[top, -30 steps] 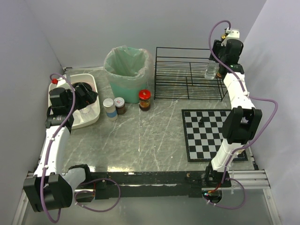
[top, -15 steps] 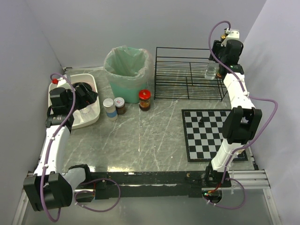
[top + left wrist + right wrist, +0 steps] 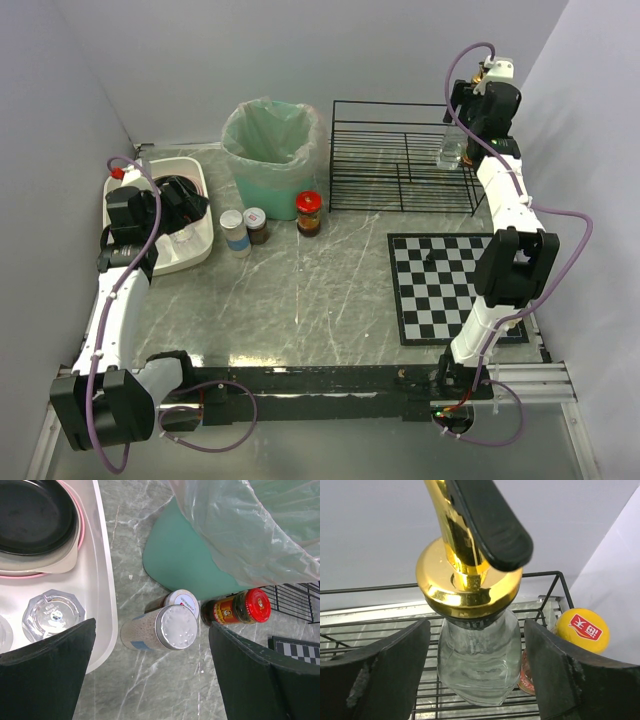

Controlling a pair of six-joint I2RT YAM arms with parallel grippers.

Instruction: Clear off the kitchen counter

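Near the back left corner of the kitchen counter (image 3: 300, 290), the left gripper (image 3: 190, 205) hangs with its fingers wide apart. Three jars (image 3: 257, 225) stand up straight just to its right, so this arm is much closer to them. At the back right corner, the right gripper (image 3: 477, 630) has its fingers apart on both sides of a glass bottle (image 3: 475, 655) standing in the wire rack (image 3: 390, 165), not squeezing it.

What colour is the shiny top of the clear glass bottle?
Gold. The bottle top shows best in the right wrist view.
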